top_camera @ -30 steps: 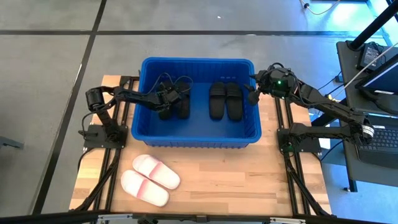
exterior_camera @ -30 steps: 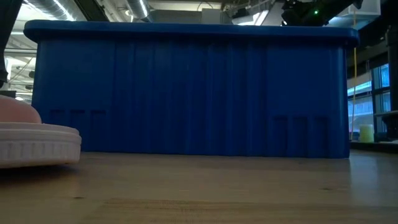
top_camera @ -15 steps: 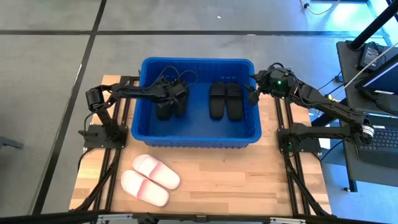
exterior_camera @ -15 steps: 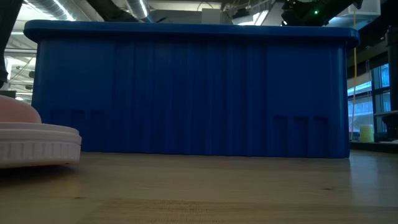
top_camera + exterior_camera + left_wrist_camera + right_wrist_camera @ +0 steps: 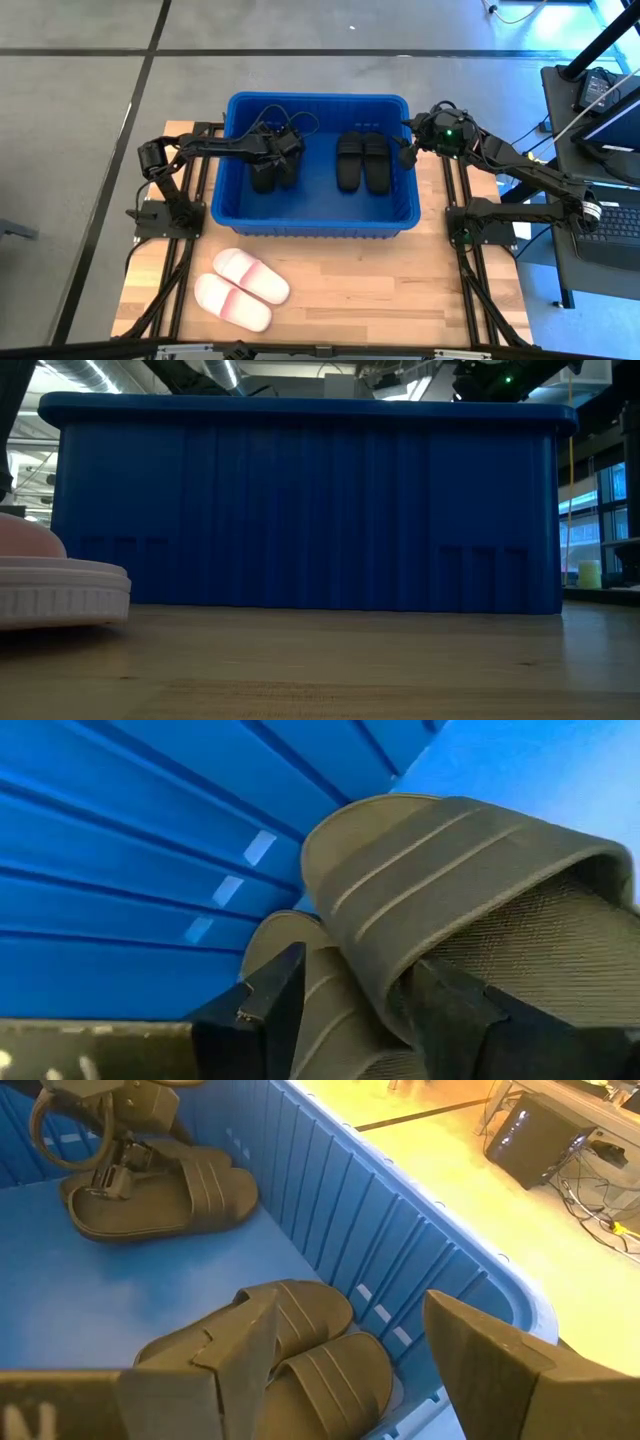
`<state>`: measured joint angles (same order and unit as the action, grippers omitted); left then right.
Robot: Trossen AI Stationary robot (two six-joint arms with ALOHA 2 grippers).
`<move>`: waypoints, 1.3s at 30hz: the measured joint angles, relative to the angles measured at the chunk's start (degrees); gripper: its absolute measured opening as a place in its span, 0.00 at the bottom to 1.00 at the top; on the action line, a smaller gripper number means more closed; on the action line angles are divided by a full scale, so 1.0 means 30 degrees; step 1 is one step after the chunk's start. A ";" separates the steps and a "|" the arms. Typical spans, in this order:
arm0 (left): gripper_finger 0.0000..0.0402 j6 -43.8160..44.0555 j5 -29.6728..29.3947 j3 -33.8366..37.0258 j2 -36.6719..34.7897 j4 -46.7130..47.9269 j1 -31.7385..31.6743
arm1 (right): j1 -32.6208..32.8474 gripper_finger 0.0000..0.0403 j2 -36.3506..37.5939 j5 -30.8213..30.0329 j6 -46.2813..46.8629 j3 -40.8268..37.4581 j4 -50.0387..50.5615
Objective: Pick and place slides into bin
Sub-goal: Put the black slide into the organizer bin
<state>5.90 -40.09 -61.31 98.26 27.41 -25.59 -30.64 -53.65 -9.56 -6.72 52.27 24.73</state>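
The blue bin (image 5: 318,225) is sitting at the far middle of the wooden table (image 5: 350,280), already holding four black slides: one pair (image 5: 361,161) toward its right side, another pair (image 5: 273,168) toward its left. Two white slides (image 5: 240,287) are lying on the table in front of the bin, outside it.

The left gripper (image 5: 283,151) is hanging inside the bin, and in its wrist view its fingers are standing on either side of a black slide's (image 5: 470,910) strap; whether they are pressing on it I cannot tell. I judge this not yet a release: shift the slide left beside its mate, then spread fully and lift straight up clear of the strap before swinging to the white slides.

The right gripper (image 5: 407,152) is waiting over the bin's right rim, jaws apart and empty.
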 joint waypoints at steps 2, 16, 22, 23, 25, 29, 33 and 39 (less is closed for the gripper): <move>0.39 0.0019 0.0365 0.0209 0.0000 -0.0043 -0.0026 | -0.0006 0.62 0.0000 0.0000 -0.0004 0.0000 0.0000; 0.39 0.1564 0.3092 0.0848 -0.0007 -0.1208 -0.0668 | 0.0002 0.62 0.0000 0.0007 0.0000 0.0000 -0.0007; 0.39 0.2147 0.3637 0.0848 -0.0004 -0.1361 -0.0679 | 0.0002 0.62 0.0000 0.0007 0.0000 0.0000 -0.0007; 0.39 0.2085 0.3646 0.0848 0.0000 -0.1258 -0.0731 | -0.0006 0.62 0.0000 0.0007 0.0000 0.0000 -0.0007; 0.39 0.2044 0.3625 0.0848 -0.0007 -0.1041 -0.0771 | 0.0002 0.62 0.0000 0.0007 0.0000 0.0000 0.0006; 0.39 0.2151 0.3573 0.0857 0.0000 -0.0774 -0.0750 | 0.0002 0.62 0.0000 0.0007 -0.0007 0.0000 0.0109; 0.39 0.2345 0.3891 0.0663 -0.0210 -0.0607 -0.0705 | 0.0002 0.62 0.0000 0.0007 0.0000 0.0000 0.0110; 0.39 0.2503 0.3964 -0.0416 -0.0545 0.2058 -0.0679 | 0.0009 0.62 0.0000 0.0015 -0.0003 0.0000 0.0124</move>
<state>13.41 -28.20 -62.56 96.62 33.59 -27.63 -30.61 -53.65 -9.52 -6.73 52.27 25.10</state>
